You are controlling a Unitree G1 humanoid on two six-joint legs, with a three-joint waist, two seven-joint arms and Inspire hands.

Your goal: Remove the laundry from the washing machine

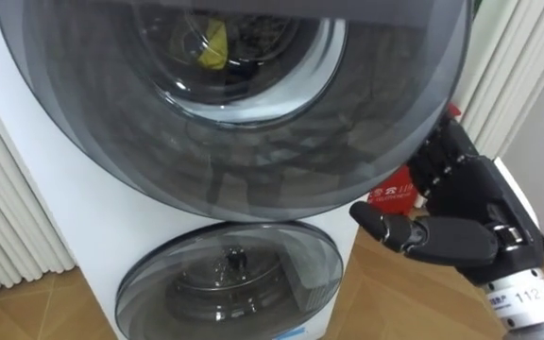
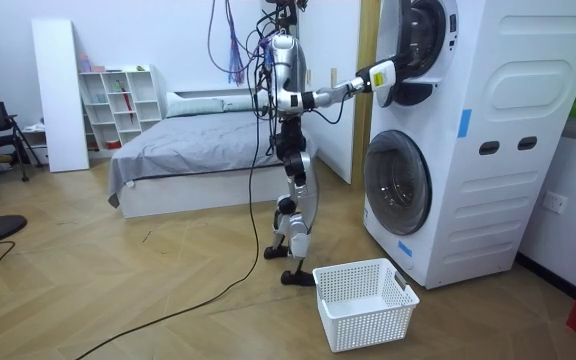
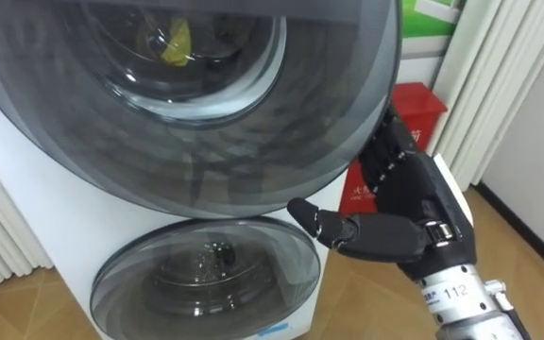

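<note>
yellow cloth point(image 1: 213, 44) in upper drum, seen through the glass | upper door point(image 1: 281, 161) of washing machine point(image 1: 36, 208) | right hand point(image 1: 470, 194) against door's right rim, hand open | red box point(image 3: 421, 113) behind hand

Basket point(image 2: 368, 318), washing machine point(image 2: 508, 130) on wooden floor point(image 2: 118, 290)

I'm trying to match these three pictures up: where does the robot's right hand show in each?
Left eye view: right hand at lower right, by the right rim of the upper door.
Right eye view: right hand at lower right, by the same rim.
Room view: right hand above the middle, at the end of the outstretched arm, against the upper door.
Shared landmark: the upper door.
</note>
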